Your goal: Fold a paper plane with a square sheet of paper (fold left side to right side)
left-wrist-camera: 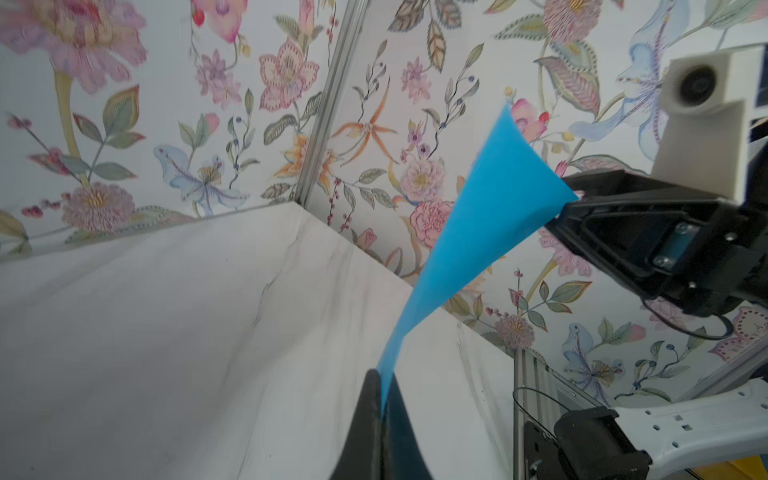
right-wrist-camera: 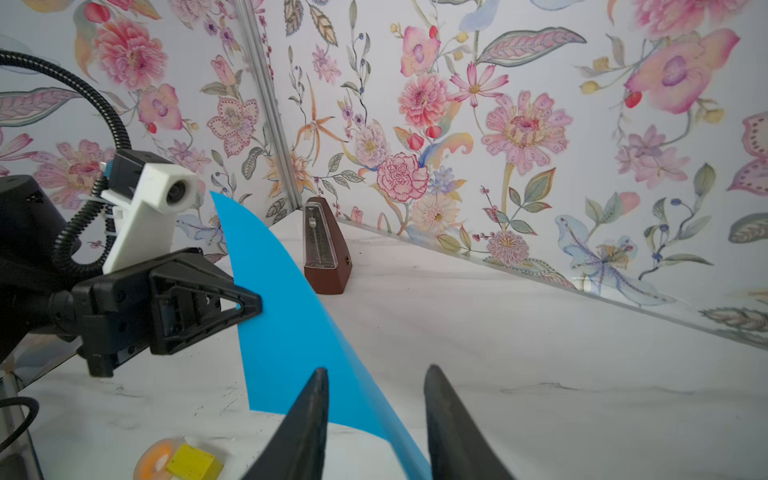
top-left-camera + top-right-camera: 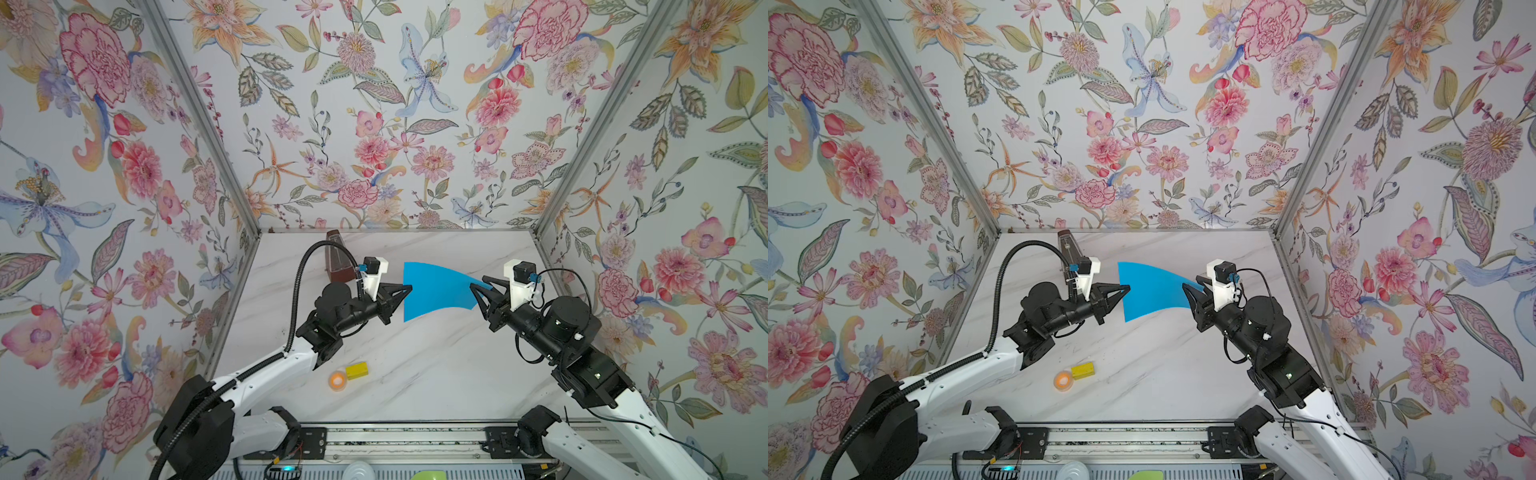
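Note:
The square sheet of paper (image 3: 436,291) (image 3: 1150,291) is bright blue, unfolded and bowed, held up off the marble table between the two arms. My left gripper (image 3: 409,287) (image 3: 1126,289) (image 1: 381,374) is shut on the middle of its left edge; the right wrist view shows that pinch (image 2: 255,307). My right gripper (image 3: 478,289) (image 3: 1190,289) (image 2: 377,370) is open, with the sheet's (image 2: 286,324) right edge passing loosely between its spread fingers. In the left wrist view the sheet (image 1: 478,232) runs from my jaws to the right gripper (image 1: 561,203). No paper plane is in view.
A brown metronome (image 3: 338,262) (image 2: 324,253) stands at the back left of the table, behind the left gripper. A small yellow block (image 3: 356,370) and an orange tape roll (image 3: 337,380) lie near the front left. Floral walls close in three sides.

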